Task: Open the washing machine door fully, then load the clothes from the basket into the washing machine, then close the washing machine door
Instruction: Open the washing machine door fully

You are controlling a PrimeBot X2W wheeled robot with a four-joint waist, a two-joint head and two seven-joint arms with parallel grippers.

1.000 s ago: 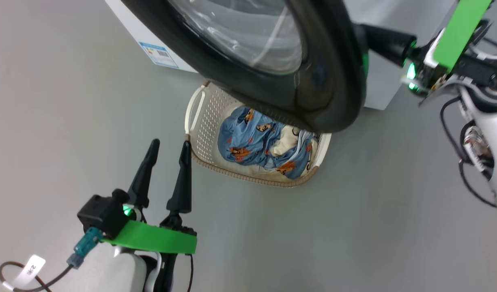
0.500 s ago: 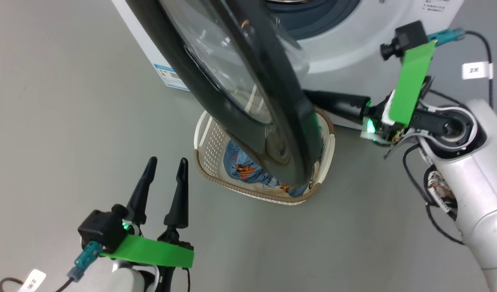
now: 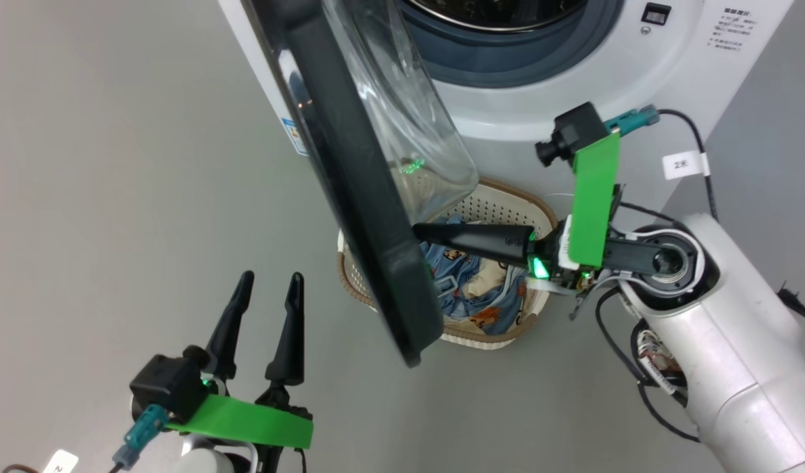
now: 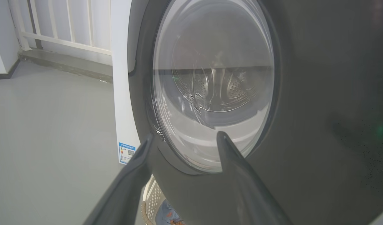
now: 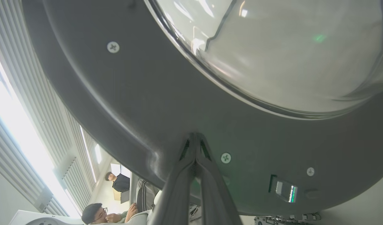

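Compared with one second ago, you see the washing machine door [image 3: 369, 223] swung much wider. Then its black rim and glass bowl covered the top of the head view and hid part of the basket. Now the door stands almost edge-on to that camera, and the steel drum and grey-blue ring of the washing machine [image 3: 553, 112] are uncovered behind it. The head camera has also moved, so part of this change is only the view.

The right gripper [image 3: 418, 231] has followed the door. Its jaws are pressed tight together with nothing between them, and the tips lie against the inner face of the black rim. In the head view its fingers cross over the basket [image 3: 507, 205].

The basket stands on the floor [image 3: 113, 197] just in front of the machine. The clothes [image 3: 471, 289] are still inside it, blue printed fabric with a cream part.

The left gripper [image 3: 269, 276] keeps its place at the lower left of the head view, jaws wide apart and empty, pointing toward the outer side of the door.
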